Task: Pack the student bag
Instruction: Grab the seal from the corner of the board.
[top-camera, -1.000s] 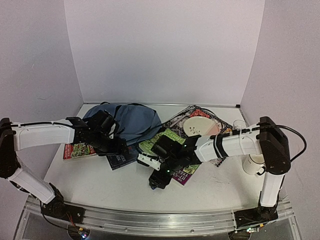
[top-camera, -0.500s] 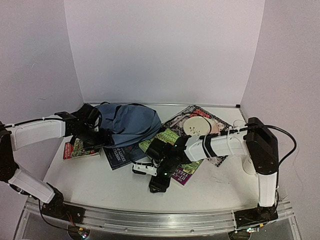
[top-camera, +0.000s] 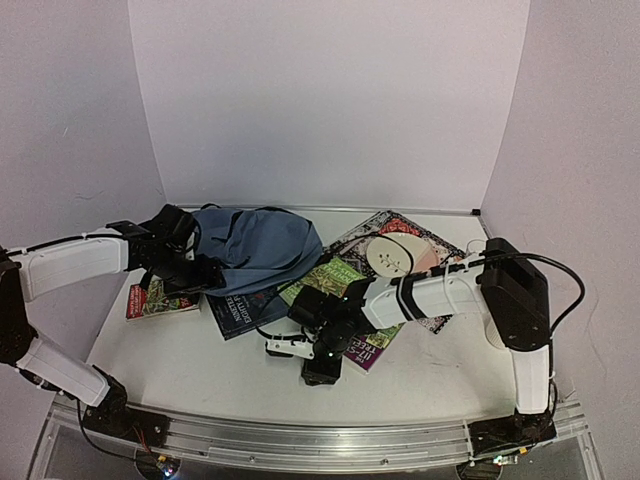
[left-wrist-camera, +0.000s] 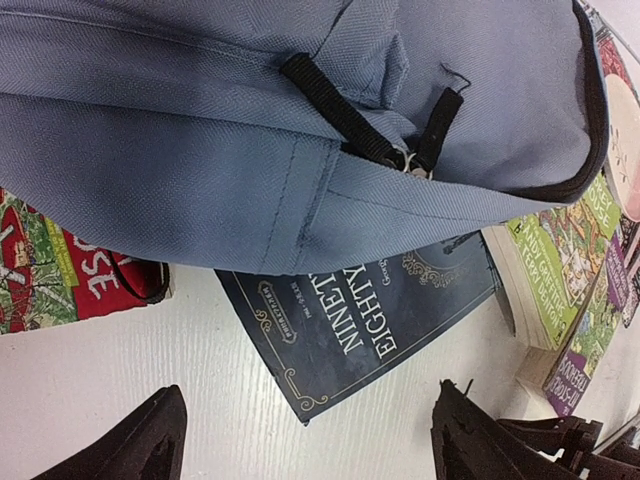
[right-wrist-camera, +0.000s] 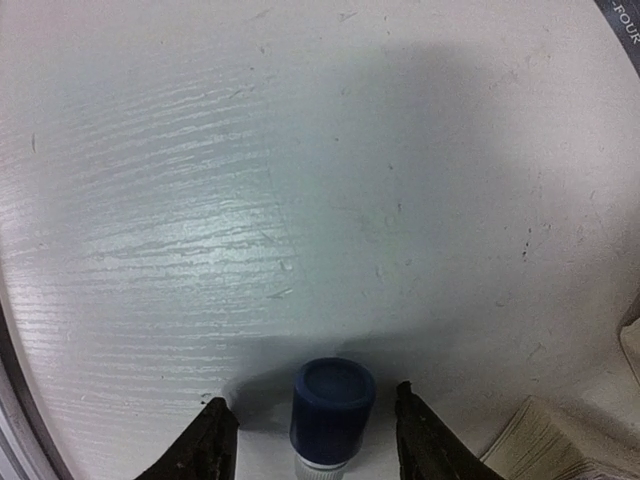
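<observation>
Several books (top-camera: 240, 312) lie loose on the counter (top-camera: 200, 370) — nothing looks packed. Back-left, the student bag (top-camera: 262, 245) slumps over one; my left tool (left-wrist-camera: 310, 440) gapes empty, right tool (right-wrist-camera: 312, 410) straddles a blue-capped tube (right-wrist-camera: 332, 395) — unclamped.

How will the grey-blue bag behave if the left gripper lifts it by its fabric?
The bag looks soft and creased, so it would probably sag and fold instead of keeping its shape. It covers part of the dark book, so pulling it may drag that book along.
</observation>
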